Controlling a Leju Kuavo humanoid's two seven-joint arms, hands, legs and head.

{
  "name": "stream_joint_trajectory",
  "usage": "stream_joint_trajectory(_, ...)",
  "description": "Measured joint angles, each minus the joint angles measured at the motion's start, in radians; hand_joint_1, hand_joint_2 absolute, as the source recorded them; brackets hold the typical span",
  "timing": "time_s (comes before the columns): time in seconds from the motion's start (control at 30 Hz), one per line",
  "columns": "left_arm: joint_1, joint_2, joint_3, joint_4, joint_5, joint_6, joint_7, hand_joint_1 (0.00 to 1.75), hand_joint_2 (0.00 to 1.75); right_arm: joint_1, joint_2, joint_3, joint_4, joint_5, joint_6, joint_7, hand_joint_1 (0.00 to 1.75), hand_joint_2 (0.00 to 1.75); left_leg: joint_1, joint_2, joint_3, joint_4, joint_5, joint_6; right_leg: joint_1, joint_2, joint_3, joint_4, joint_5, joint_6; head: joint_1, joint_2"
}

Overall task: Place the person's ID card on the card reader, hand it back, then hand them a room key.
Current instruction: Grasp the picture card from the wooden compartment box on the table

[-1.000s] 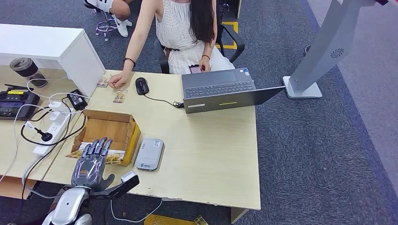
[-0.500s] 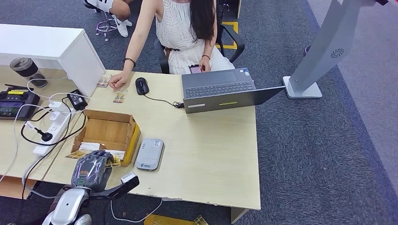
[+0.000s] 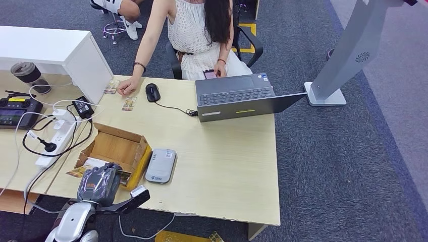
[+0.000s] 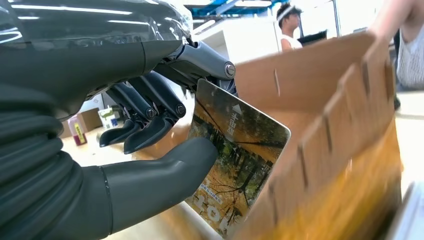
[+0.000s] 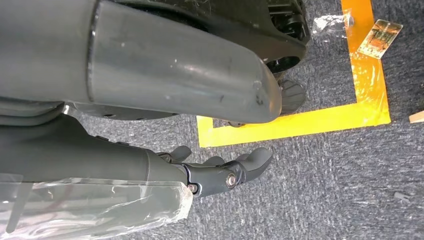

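Room key (image 4: 235,160) pinched by left robot hand (image 3: 99,184) at cardboard box (image 3: 119,146); right robot hand (image 5: 220,172) loosely spread, empty

A table (image 3: 227,166) stands before the robot, with a person (image 3: 194,30) seated at its far side. An open cardboard box (image 3: 118,148) sits at the table's near left corner. Just right of the box lies a card reader (image 3: 161,165), apart from it. The left hand (image 3: 99,184) is at the box's near edge, pinching a card (image 4: 235,160) upright at the box's wall. On the far right of the table stands a laptop (image 3: 237,96); left of it lies a mouse (image 3: 152,92). The person's hand (image 3: 128,85) rests at the far left edge, with a second card (image 3: 129,104) just nearer on the table. A power strip (image 3: 55,143) lies left of the box.
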Motion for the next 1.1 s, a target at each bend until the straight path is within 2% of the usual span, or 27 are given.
stream_joint_trajectory(0.27,-0.220,0.022,-0.001,0.053,0.001,-0.038,0.010,1.75,1.75,-0.004,0.000,0.000,0.000,0.018,0.010,-0.008,0.00,0.00,0.000,-0.001,0.000,0.000,0.002,0.000,0.000,-0.001,0.000,0.000,0.002,-0.001,0.000,0.000)
stream_joint_trajectory(0.53,-0.297,0.029,-0.002,0.095,-0.008,-0.038,0.022,1.75,1.75,-0.005,0.000,0.000,0.000,0.020,0.018,-0.007,0.00,0.00,0.000,0.001,-0.001,0.000,0.002,0.000,0.000,0.001,-0.002,0.000,0.002,-0.001,0.000,0.000)
stream_joint_trajectory(0.63,-0.369,0.034,-0.003,0.131,-0.015,-0.048,0.033,1.75,1.75,-0.005,0.000,-0.001,0.000,0.029,0.020,-0.005,0.00,0.00,0.000,0.001,-0.002,0.000,0.003,0.000,0.000,0.000,-0.003,0.000,0.003,-0.001,0.000,0.000)
stream_joint_trajectory(0.77,-0.478,0.040,-0.010,0.197,-0.031,-0.060,0.053,1.75,1.75,-0.006,0.000,-0.001,0.000,0.039,0.021,-0.002,0.00,1.75,0.000,0.001,-0.002,0.001,0.003,-0.001,0.000,0.001,-0.003,0.000,0.004,-0.001,0.000,0.000)
stream_joint_trajectory(0.9,-0.633,0.040,-0.026,0.320,-0.090,-0.039,0.101,1.75,1.75,-0.008,0.000,-0.002,0.000,0.065,0.028,0.006,0.00,1.75,0.000,0.001,-0.002,0.001,0.004,0.000,0.000,0.001,-0.003,0.000,0.004,-0.001,0.000,0.000)
stream_joint_trajectory(1.03,-0.803,0.038,-0.047,0.497,-0.139,-0.029,0.133,1.75,1.75,-0.010,-0.001,-0.002,0.000,0.086,0.043,0.012,0.00,1.75,0.000,0.001,-0.002,0.001,0.004,0.000,0.000,0.001,-0.003,0.001,0.005,-0.001,0.000,0.000)
stream_joint_trajectory(1.1,-0.862,0.035,-0.061,0.564,-0.145,-0.027,0.143,1.75,1.75,-0.010,-0.001,-0.002,0.000,0.091,0.046,0.012,0.00,1.75,0.000,0.001,-0.002,0.001,0.005,0.000,0.000,0.001,-0.003,0.001,0.005,-0.001,0.000,0.000)
